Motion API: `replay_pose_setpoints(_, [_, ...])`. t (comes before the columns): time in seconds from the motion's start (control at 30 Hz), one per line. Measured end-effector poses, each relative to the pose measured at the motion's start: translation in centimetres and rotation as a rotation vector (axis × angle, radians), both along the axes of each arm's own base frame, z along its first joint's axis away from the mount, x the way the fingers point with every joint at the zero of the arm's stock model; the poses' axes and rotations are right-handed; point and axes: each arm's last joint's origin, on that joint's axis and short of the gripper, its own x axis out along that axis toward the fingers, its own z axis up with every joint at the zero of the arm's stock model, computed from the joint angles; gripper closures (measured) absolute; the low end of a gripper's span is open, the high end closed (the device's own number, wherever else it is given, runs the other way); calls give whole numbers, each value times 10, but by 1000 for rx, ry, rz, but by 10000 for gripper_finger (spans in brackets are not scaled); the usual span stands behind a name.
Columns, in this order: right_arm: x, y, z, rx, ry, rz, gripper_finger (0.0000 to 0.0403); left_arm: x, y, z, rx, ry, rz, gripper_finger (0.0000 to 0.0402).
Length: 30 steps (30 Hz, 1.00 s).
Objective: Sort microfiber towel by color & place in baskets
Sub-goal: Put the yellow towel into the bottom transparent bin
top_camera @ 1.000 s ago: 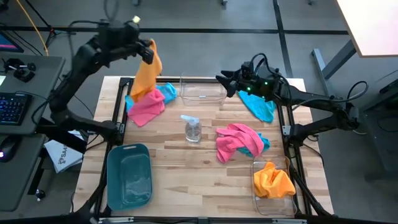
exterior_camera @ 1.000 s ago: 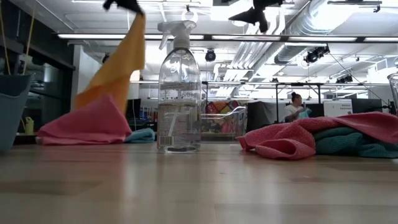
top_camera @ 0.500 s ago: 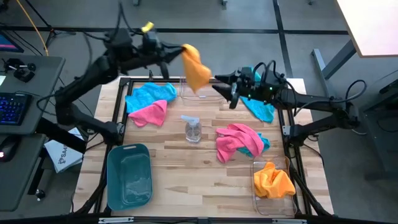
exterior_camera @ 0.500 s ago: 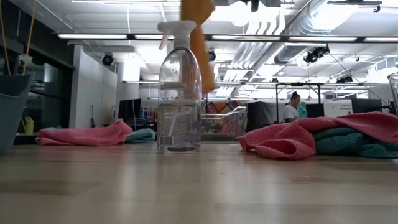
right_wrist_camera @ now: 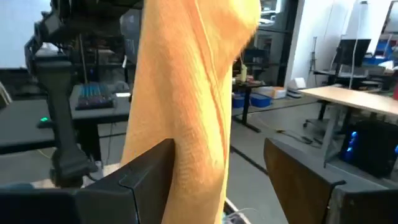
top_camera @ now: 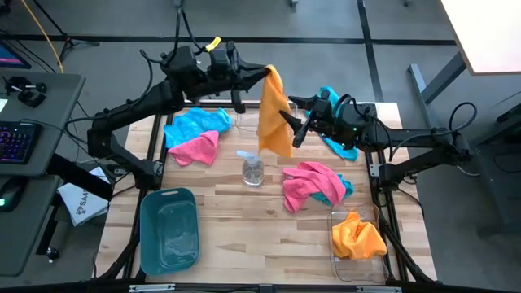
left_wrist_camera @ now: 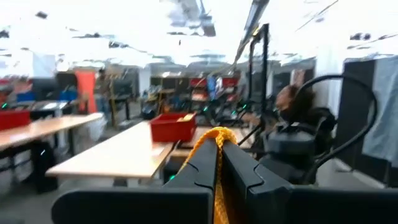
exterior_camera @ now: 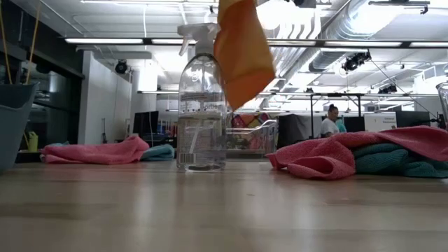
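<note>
My left gripper (top_camera: 264, 75) is shut on an orange towel (top_camera: 274, 122) that hangs high over the table's far middle, above the spray bottle (exterior_camera: 201, 105) in the low view. My right gripper (top_camera: 291, 126) is open beside the hanging towel. In the right wrist view its fingers stand on either side of the cloth (right_wrist_camera: 193, 93); whether they touch it I cannot tell. Pink (top_camera: 195, 148) and teal (top_camera: 197, 124) towels lie at the far left. A pink towel over a teal one (top_camera: 313, 183) lies right of centre, and another teal towel (top_camera: 342, 145) is under the right arm. My left gripper pinches the orange towel's top edge (left_wrist_camera: 217, 138) between its two shut fingers (left_wrist_camera: 202, 163), which reach in level from the table's left. The bunched cloth hangs free below them, lifted clear of the table.
A teal basket (top_camera: 168, 229) stands at the near left. A clear basket (top_camera: 264, 120) sits at the far middle behind the hanging towel. Another clear basket (top_camera: 338, 256) at the near right holds an orange towel (top_camera: 358, 236). The spray bottle (top_camera: 252, 168) stands mid-table.
My left gripper has swung from the far left corner toward the table's right, carrying the orange towel off the pink and teal pile; the towel now hangs clear over the far middle. My right gripper has barely moved; the towel has been brought beside it.
</note>
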Motion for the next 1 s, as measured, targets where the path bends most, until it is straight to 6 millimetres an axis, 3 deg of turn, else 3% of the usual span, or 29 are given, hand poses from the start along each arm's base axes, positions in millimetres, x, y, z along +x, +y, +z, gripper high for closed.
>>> replay_pose_setpoints(0.27, [9,3,-4,50,-28,156,157,19,-4,-8,-23,-37,-79,401])
replay_pose_setpoints(0.57, [28,0,-13,19,-70,151,162,26,-12,-10,-44,-48,-164,401])
replay_pose_setpoints(0.67, [28,0,-12,20,-77,144,207,25,-12,-9,-57,-53,-170,401])
replay_pose_setpoints(0.8, [25,-1,-10,53,-84,118,357,23,-12,-10,-105,-36,-191,385])
replay_pose_setpoints(0.83, [22,-1,-8,59,-94,118,379,23,-10,-10,-117,-22,-202,377])
replay_pose_setpoints(1.0, [-8,2,7,66,-57,105,395,3,-4,-12,-167,111,-179,328])
